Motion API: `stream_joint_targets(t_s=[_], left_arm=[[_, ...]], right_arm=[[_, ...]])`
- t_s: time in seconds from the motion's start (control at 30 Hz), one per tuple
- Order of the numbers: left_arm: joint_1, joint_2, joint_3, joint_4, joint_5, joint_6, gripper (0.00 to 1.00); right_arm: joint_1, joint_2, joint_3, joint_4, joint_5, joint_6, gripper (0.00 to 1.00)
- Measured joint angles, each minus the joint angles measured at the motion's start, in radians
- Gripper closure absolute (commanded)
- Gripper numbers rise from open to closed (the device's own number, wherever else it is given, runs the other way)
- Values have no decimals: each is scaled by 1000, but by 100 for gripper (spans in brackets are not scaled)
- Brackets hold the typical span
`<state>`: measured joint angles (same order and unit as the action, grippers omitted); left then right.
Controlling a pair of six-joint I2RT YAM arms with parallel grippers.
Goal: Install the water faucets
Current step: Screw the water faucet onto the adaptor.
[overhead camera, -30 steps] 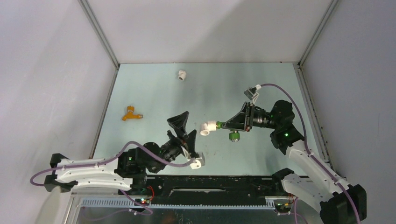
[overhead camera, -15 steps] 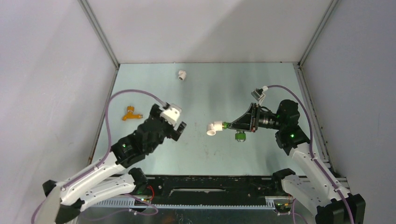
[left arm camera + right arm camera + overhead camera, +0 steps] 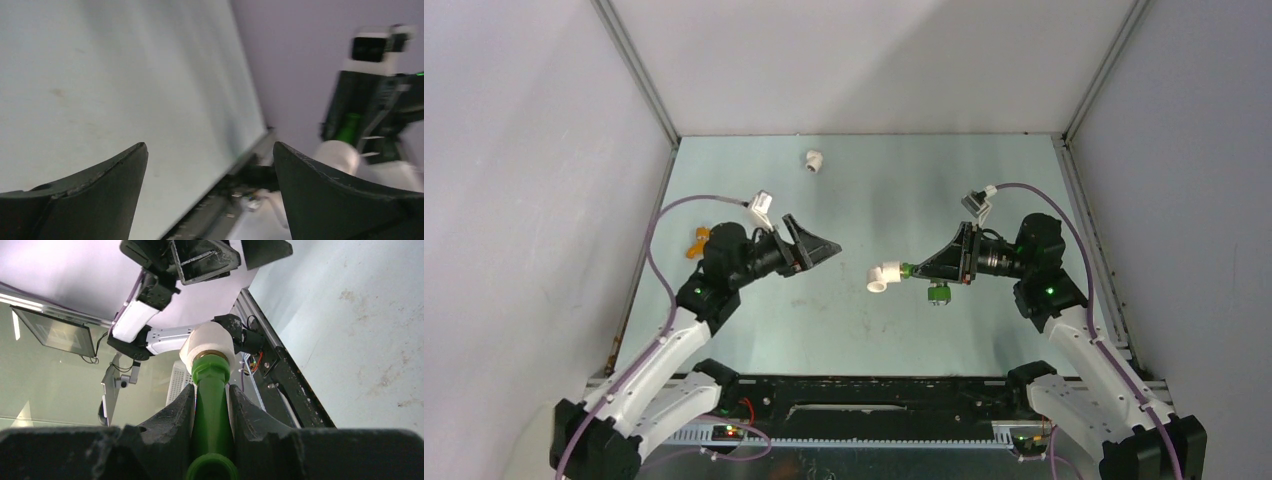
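Above the pale counter (image 3: 874,190), the right arm (image 3: 1074,330) holds the green faucet (image 3: 212,400) aloft. The right jaws are pinched narrow on its stem, and its round-ended handle sticks out to one side. A white elbow fitting (image 3: 881,275) sits on the faucet's free end, so the pair forms one line. Its long axis runs roughly across the counter, elbow end aimed at the other arm. Facing it across a clear gap, the left arm (image 3: 694,310) carries the left jaws spread wide and holding nothing, their opening turned toward the elbow. From the left wrist, the white fitting shows off to the right of that opening rather than between the tips, so the two look not quite lined up. The coming move seems to turn on that gap: the left jaws are the only free pair, and would need to travel rightward along the faucet's axis to meet the fitting. The orange faucet (image 3: 695,240) lies on the counter near the left edge, just behind the left arm and partly hidden by it, well apart from the green one. A second white elbow (image 3: 812,160) rests alone near the counter's far edge. Whether the fitting is fully seated on the green faucet cannot be told.
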<state>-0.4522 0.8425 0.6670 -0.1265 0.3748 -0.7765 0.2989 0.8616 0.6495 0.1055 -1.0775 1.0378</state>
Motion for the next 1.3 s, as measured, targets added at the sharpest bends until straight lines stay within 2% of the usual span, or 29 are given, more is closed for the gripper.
stream_joint_targets(t_s=[0.17, 0.27, 0.43, 0.63, 0.83, 1.13, 1.3], left_arm=[[16, 66, -124, 322, 191, -356, 4], [14, 89, -181, 478, 252, -526, 4], [-32, 138, -252, 728, 295, -755, 4], [-135, 246, -302, 1016, 299, -977, 10], [-191, 276, -304, 1144, 282, -1053, 18], [-238, 278, -280, 1145, 279, -1054, 39], [-240, 261, -264, 1052, 281, -1005, 62]], right_arm=[[7, 0, 0, 0, 1, 0, 100], [16, 1, 0, 3, 2, 1, 100], [43, 16, 0, 27, 10, 5, 100], [72, 37, 0, 59, 24, 15, 100], [79, 42, 0, 73, 31, 27, 100], [86, 43, 0, 77, 45, 27, 100], [90, 48, 0, 79, 47, 29, 100]])
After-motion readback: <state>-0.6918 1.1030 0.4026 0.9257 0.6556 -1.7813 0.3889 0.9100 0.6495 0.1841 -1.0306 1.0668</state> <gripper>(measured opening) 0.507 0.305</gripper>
